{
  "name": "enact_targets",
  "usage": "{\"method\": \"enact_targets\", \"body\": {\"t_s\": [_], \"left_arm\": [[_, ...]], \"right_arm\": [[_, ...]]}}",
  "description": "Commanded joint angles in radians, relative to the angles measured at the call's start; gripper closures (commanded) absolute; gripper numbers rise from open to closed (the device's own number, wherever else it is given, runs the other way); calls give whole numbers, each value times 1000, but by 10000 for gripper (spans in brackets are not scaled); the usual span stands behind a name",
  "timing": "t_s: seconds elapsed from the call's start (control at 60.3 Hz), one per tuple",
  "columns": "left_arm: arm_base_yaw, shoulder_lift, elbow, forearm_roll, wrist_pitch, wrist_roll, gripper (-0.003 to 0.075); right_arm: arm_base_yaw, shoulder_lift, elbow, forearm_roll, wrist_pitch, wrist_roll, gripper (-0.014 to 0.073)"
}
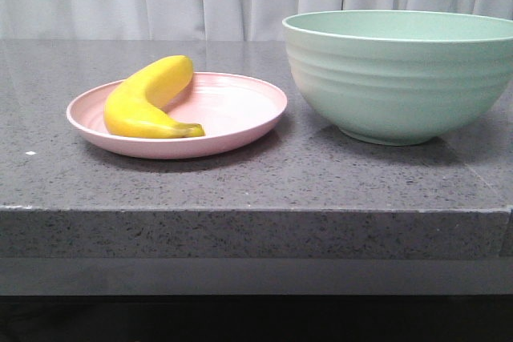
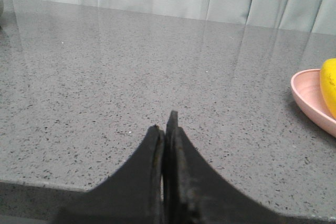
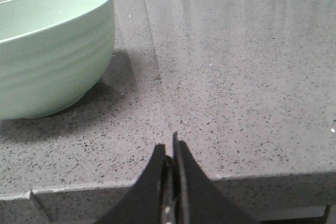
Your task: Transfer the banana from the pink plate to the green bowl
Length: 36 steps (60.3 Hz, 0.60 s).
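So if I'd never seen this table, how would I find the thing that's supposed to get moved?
Start at the grey speckled countertop, where a tall mint-green bowl stands to the right and a shallow pink plate lies to the left. On the plate's left half lies the banana. It is the only bright-yellow, curved thing there, short and plump, with a dark tip.
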Motion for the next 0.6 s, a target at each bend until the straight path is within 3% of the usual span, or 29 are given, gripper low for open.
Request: {"method": "enact_targets", "body": {"t_s": [0.0,0.182,0.381,0.58], "left_arm": [[0,-19,4,-10,-96,-5,741],[0,-19,4,-10,-100,-5,741],[0,-19,-22,-8,-214,-5,741],[0,40,-212,2,-99,-5,741]], "right_arm": [[-5,-23,0,-1,-74,-3,655],[-5,-23,0,-1,-74,-3,655],[-5,-23,-45,-6,-67,-3,655],[-5,22,-238,-90,29,-3,655]]}}
